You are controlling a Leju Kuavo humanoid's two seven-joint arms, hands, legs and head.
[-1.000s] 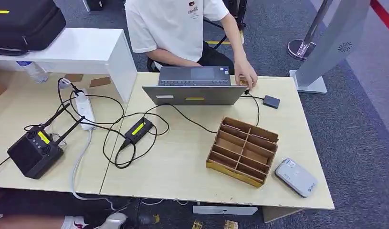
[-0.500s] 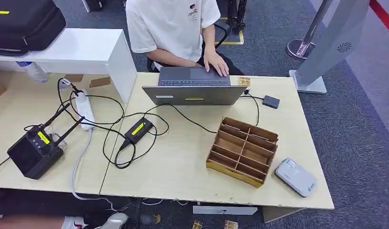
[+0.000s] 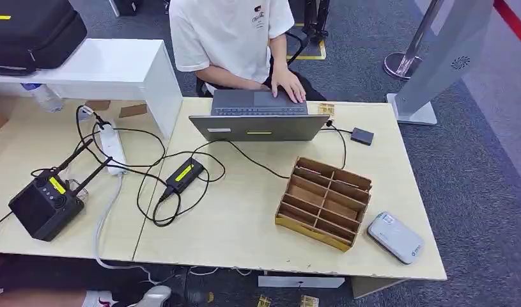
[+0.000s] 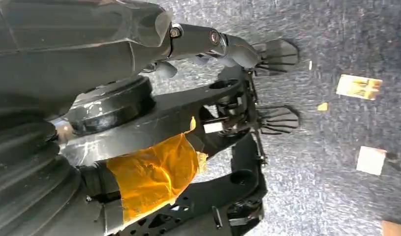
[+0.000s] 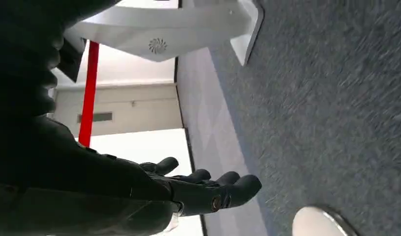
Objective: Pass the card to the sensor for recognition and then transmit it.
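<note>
A small yellow patterned card (image 3: 326, 109) lies on the table (image 3: 245, 224) at the far edge, just right of the laptop (image 3: 257, 118). The grey-white sensor (image 3: 395, 237) lies flat at the table's front right corner, beside a wooden divided box (image 3: 325, 201). In the left wrist view my left hand (image 4: 139, 29) hangs over the carpet, fingers stretched out, with nothing in it. My right hand (image 5: 203, 189) also hangs low over the carpet with its fingers (image 5: 237, 186) spread and empty.
A person in a white shirt (image 3: 229, 38) sits behind the laptop with a hand on its keyboard. Cables, a power strip (image 3: 114, 148) and a black box with antennas (image 3: 45, 206) cover the left side. A grey stand (image 3: 446, 57) is at the right. Loose cards (image 4: 358, 87) lie on the floor.
The person's hand left the table corner right of the laptop, where the card now lies uncovered, and moved onto the keyboard. The view shifted slightly.
</note>
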